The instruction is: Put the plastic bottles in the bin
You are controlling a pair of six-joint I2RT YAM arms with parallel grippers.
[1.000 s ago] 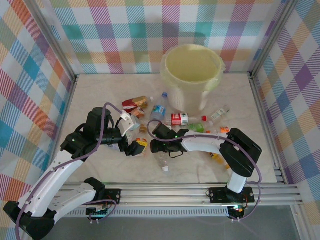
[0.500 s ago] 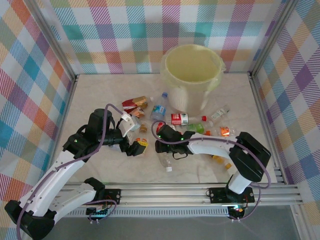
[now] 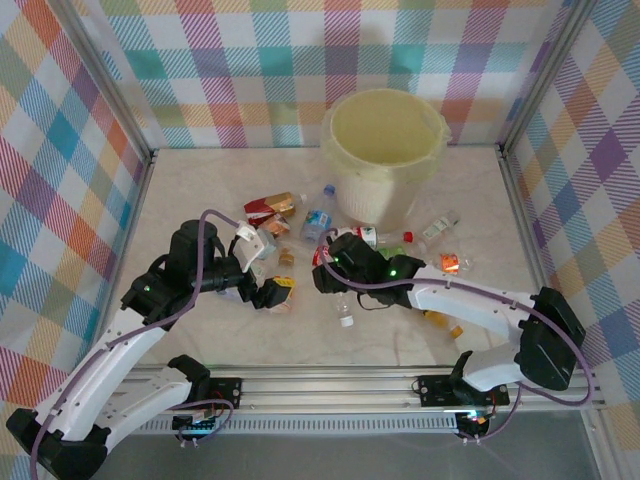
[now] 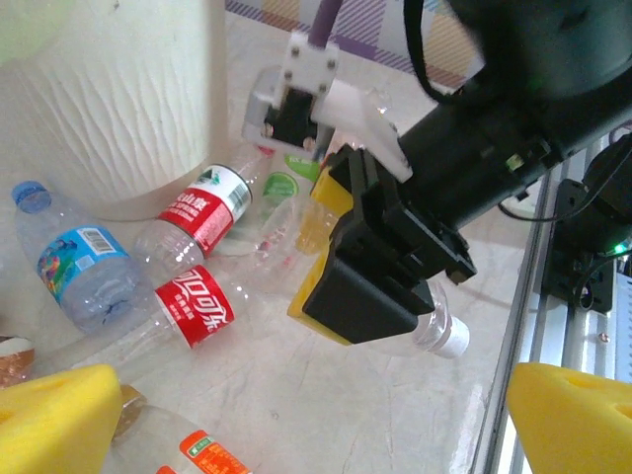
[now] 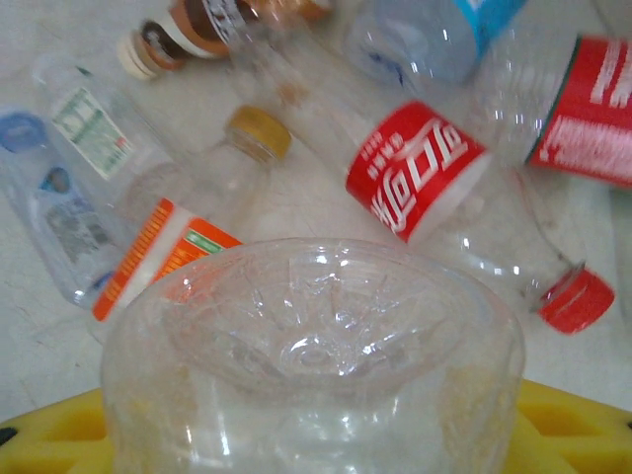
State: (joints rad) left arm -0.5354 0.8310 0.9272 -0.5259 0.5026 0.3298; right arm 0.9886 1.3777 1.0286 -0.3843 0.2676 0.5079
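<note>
The right gripper [image 3: 334, 281], just below the middle of the top view, is clamped on a clear bottle [image 5: 314, 346]. The bottle's white-capped neck pokes out toward the bottom of that frame, and the yellow pads [image 5: 583, 425] press its thin walls. The left gripper [image 3: 274, 292], just to the left, stands wide open with nothing in it. Other bottles [image 5: 415, 183] lie scattered on the table [image 3: 200, 200] close around both grippers. The bin [image 3: 380, 195] stands upright at upper centre, apart from the held bottle. I see three likely risks. The soft, slick wall may buckle and squirt out of the pads. The dangling neck may strike the bin's tall rim if the lift is too low. The two arms, so near each other, may bump on the swing.
</note>
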